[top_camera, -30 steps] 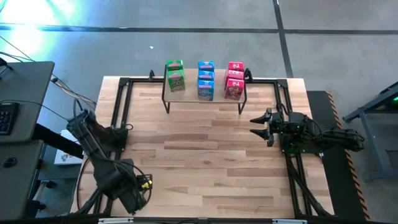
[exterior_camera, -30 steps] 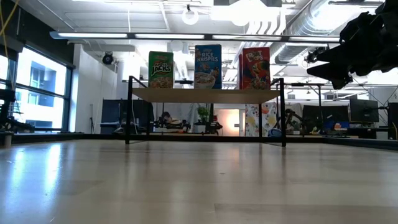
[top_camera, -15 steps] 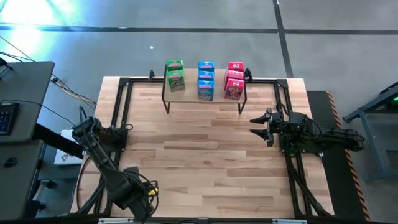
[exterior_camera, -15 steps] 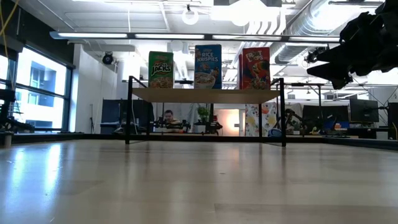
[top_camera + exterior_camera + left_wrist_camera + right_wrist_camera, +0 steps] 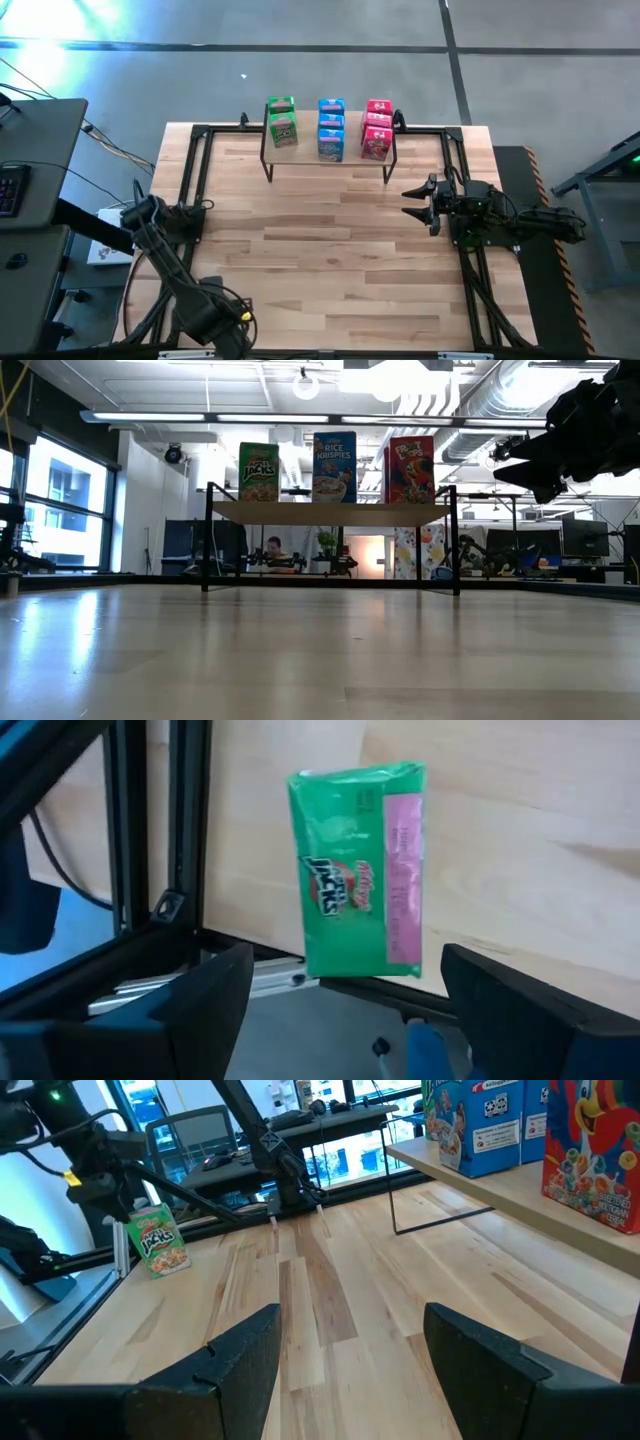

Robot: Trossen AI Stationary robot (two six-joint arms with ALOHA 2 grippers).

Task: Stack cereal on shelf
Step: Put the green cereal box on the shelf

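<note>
- Cereal first: one green box sits on the table at its near left corner, close beside the black frame rail that runs along the edge. The right wrist view shows it standing upright there, well apart from the shelf.
- The other boxes stand on the shelf at the far side of the table, in three rows by colour: green stack on the left, blue stack in the middle, red-pink stack on the right. From above, the green row looks one box shorter than the other two.
- The left gripper hangs over the lone green box, fingers spread wide. The box lies between them with a gap on each side, so nothing is gripped. In the high view this arm is folded low at the table's near left corner and covers the box.
- The right gripper waits above the right side of the table, pointing inward. Its fingers are parted and hold nothing.
</note>
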